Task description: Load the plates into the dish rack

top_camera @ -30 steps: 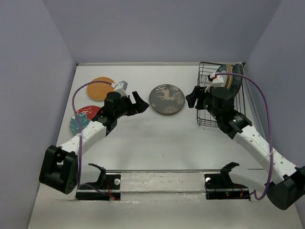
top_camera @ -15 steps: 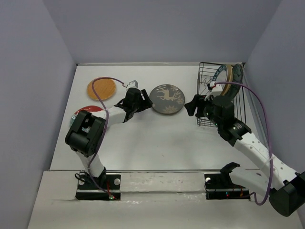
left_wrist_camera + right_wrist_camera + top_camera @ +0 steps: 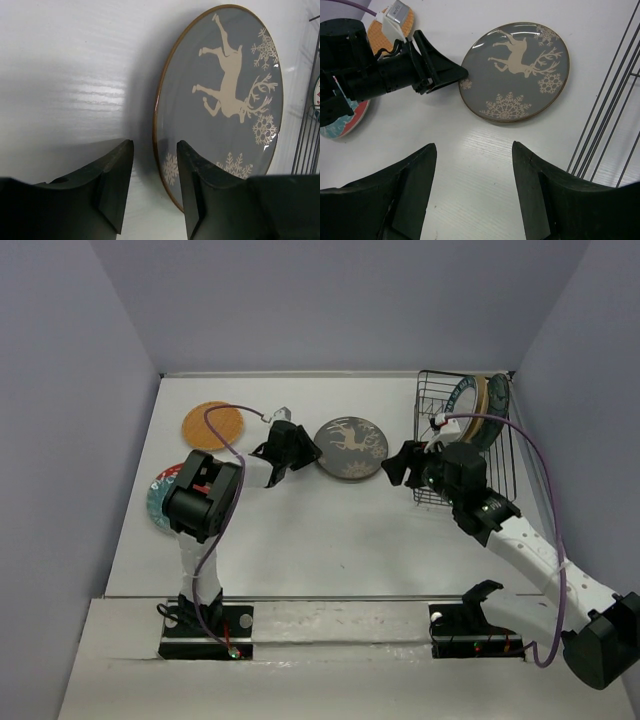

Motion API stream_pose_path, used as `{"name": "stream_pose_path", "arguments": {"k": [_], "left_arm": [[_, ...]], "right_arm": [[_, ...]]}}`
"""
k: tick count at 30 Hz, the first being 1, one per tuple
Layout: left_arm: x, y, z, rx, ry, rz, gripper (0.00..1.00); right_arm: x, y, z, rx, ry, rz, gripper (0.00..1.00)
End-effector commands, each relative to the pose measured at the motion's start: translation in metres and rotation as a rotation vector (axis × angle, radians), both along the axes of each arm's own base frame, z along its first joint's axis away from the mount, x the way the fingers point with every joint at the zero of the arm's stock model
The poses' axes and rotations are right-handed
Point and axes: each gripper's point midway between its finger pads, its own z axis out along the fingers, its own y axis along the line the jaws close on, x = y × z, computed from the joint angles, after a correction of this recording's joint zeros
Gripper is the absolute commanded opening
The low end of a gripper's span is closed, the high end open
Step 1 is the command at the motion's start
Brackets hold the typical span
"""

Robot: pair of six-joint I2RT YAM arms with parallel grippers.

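A round grey-brown plate with a pale reindeer and snowflakes (image 3: 351, 448) lies flat on the white table (image 3: 320, 530), just toward 12 o'clock from the table's middle. At its 9 o'clock edge sits the left gripper (image 3: 305, 453). In the left wrist view its two black fingers (image 3: 112, 175) stand a narrow gap apart, one on bare table and the other over the plate's brown rim, gripping nothing. At the plate's 4 o'clock the right gripper (image 3: 400, 465) hovers over bare table, its fingers (image 3: 415, 185) spread wide and empty.

At the plate's 3 o'clock stands the black wire dish rack (image 3: 428, 405), against the right wall. Three plates on edge (image 3: 480, 400) stand at its 12 o'clock end. At the reindeer plate's 9 o'clock, well apart, lies a round orange woven-look plate (image 3: 212, 425). A red-and-teal plate (image 3: 160, 502) lies at 8 o'clock, partly hidden by the left arm.
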Motion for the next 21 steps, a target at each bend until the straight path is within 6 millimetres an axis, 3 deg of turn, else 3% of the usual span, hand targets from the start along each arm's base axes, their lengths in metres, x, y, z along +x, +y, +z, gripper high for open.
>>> {"name": "stream_pose_path", "arguments": {"k": [1, 7, 8, 9, 13, 17, 21], "left_arm": [[0.021, -0.021, 0.021, -0.126, -0.056, -0.013, 0.51], [0.024, -0.034, 0.01, -0.215, -0.03, -0.017, 0.45], [0.024, -0.036, 0.009, -0.224, -0.035, -0.018, 0.37], [0.024, -0.036, 0.01, -0.227, -0.033, -0.014, 0.37], [0.025, -0.028, 0.011, -0.246, -0.053, 0.019, 0.06], [0.02, -0.014, 0.037, -0.282, -0.12, 0.031, 0.06], [0.004, 0.009, 0.08, -0.333, -0.215, 0.048, 0.06]], "right_arm": [[0.01, 0.008, 0.017, 0.054, -0.061, 0.009, 0.67], [0.011, 0.009, 0.015, 0.055, -0.059, 0.01, 0.67], [0.011, 0.009, 0.013, 0.054, -0.056, 0.008, 0.67], [0.011, 0.009, 0.012, 0.054, -0.054, 0.009, 0.67], [0.012, 0.01, 0.009, 0.049, -0.049, 0.01, 0.67], [0.015, 0.011, 0.002, 0.033, -0.034, 0.014, 0.71], [0.013, 0.024, -0.007, 0.019, -0.007, 0.089, 0.9]]}}
